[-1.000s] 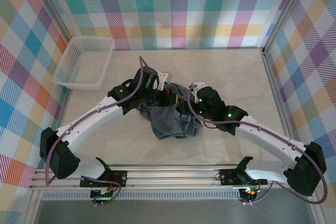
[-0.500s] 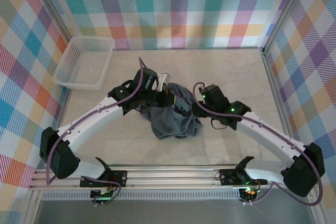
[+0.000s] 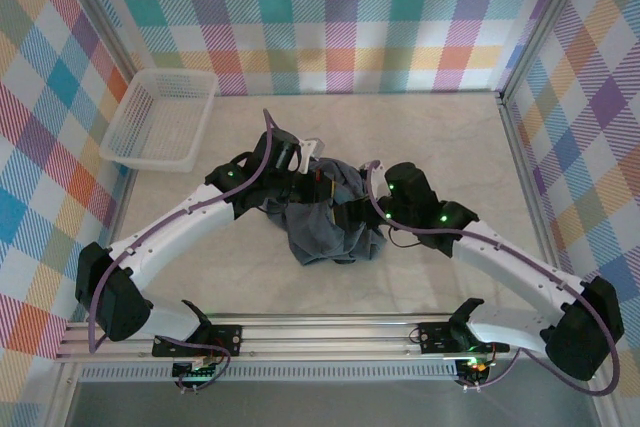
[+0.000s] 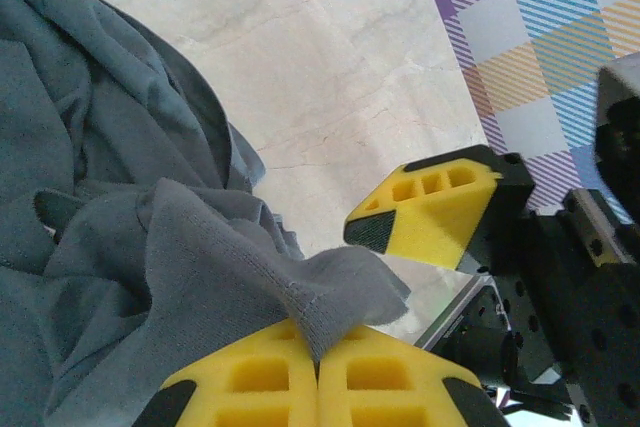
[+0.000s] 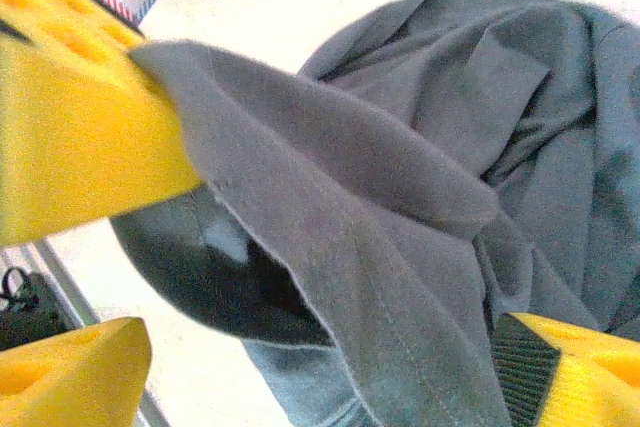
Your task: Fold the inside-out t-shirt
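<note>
The inside-out t-shirt (image 3: 325, 225) lies bunched in a creased heap on the table (image 3: 450, 137). On its far side, a stitched hem edge is clamped between the closed pads of the left gripper (image 4: 318, 372). The right gripper (image 5: 325, 337), at the shirt's right edge, has its jaws wide apart, with a fold of fabric hanging between them. Bare table surrounds the shirt. The white mesh basket (image 3: 150, 159) stands well apart, beyond the shirt's far left.

Looks soft, matt and wrinkly, stitched at the hems: cloth of the inside-out t-shirt (image 3: 320, 232). Matt yellow moulded plastic on the jaws. Smooth, pale, marble-veined desk (image 3: 440, 137); white plastic mesh basket (image 3: 160, 119) at 10 o'clock; brushed metal rail (image 3: 330, 332) at 6 o'clock.
</note>
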You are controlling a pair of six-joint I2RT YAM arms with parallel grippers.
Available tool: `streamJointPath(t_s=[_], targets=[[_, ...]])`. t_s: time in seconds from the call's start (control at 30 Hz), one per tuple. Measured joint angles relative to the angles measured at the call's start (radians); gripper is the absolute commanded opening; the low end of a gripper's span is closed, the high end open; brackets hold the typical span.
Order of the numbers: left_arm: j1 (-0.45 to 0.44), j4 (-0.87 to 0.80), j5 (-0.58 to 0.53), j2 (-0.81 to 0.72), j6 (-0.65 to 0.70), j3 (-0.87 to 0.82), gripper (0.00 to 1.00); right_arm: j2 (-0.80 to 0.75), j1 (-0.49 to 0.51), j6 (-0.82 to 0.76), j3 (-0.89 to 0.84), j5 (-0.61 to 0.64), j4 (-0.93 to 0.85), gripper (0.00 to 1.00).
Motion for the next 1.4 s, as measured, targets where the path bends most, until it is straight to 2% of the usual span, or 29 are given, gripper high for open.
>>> streamJointPath(t_s=[0.1,0.2,0.33,0.43,0.5,0.57,0.67,0.8,0.87,0.93,1.03,1.1,1.13,1.17,1.2,1.23,1.27,1.33,1.4], targets=[[0.000,0.000,0.000,0.000,-0.002,0.000,0.00,0.010,0.001,-0.016,0.006,0.075,-0.009,0.73],[0.000,0.000,0.000,0.000,-0.004,0.000,0.00,0.053,0.003,-0.023,0.025,0.138,-0.032,0.74],[0.003,-0.020,-0.003,0.000,-0.002,0.012,0.00,0.134,0.000,0.006,0.068,0.235,-0.105,0.68],[0.027,-0.076,-0.019,-0.002,0.022,0.049,0.00,0.138,-0.043,0.056,0.069,0.232,-0.172,0.63],[0.061,-0.118,-0.027,-0.012,0.044,0.074,0.00,0.138,-0.106,0.078,0.069,0.182,-0.211,0.55],[0.092,-0.163,-0.033,-0.029,0.067,0.096,0.00,0.140,-0.156,0.086,0.069,0.137,-0.256,0.39],[0.118,-0.229,-0.050,-0.064,0.101,0.124,0.00,0.138,-0.176,0.100,0.069,0.012,-0.299,0.23],[0.122,-0.317,-0.117,-0.106,0.133,0.145,0.00,0.113,-0.145,0.126,0.064,-0.224,-0.251,0.16],[0.129,-0.364,-0.187,-0.130,0.141,0.145,0.00,0.105,-0.093,0.133,0.066,-0.338,-0.219,0.13],[0.132,-0.398,-0.261,-0.154,0.144,0.140,0.00,0.118,-0.019,0.129,0.079,-0.417,-0.211,0.14],[0.134,-0.417,-0.393,-0.233,0.124,0.070,0.00,0.204,0.128,0.106,0.152,-0.503,-0.203,0.26],[0.134,-0.441,-0.524,-0.315,0.080,-0.013,0.00,0.261,0.189,0.105,0.194,-0.552,-0.161,0.50],[0.134,-0.467,-0.610,-0.368,0.041,-0.064,0.07,0.272,0.203,0.107,0.200,-0.561,-0.134,0.60],[0.135,-0.491,-0.691,-0.420,0.004,-0.109,0.19,0.270,0.201,0.111,0.200,-0.551,-0.120,0.67],[0.136,-0.514,-0.757,-0.467,-0.027,-0.148,0.29,0.259,0.192,0.117,0.198,-0.526,-0.114,0.71],[0.137,-0.540,-0.828,-0.524,-0.064,-0.188,0.47,0.237,0.172,0.123,0.195,-0.480,-0.107,0.72],[0.137,-0.559,-0.885,-0.578,-0.090,-0.219,0.59,0.207,0.142,0.132,0.187,-0.424,-0.104,0.72],[0.138,-0.565,-0.948,-0.651,-0.119,-0.248,0.66,0.147,0.065,0.157,0.172,-0.311,-0.108,0.72],[0.138,-0.534,-0.959,-0.684,-0.119,-0.244,0.68,0.111,-0.032,0.184,0.167,-0.194,-0.125,0.73]])
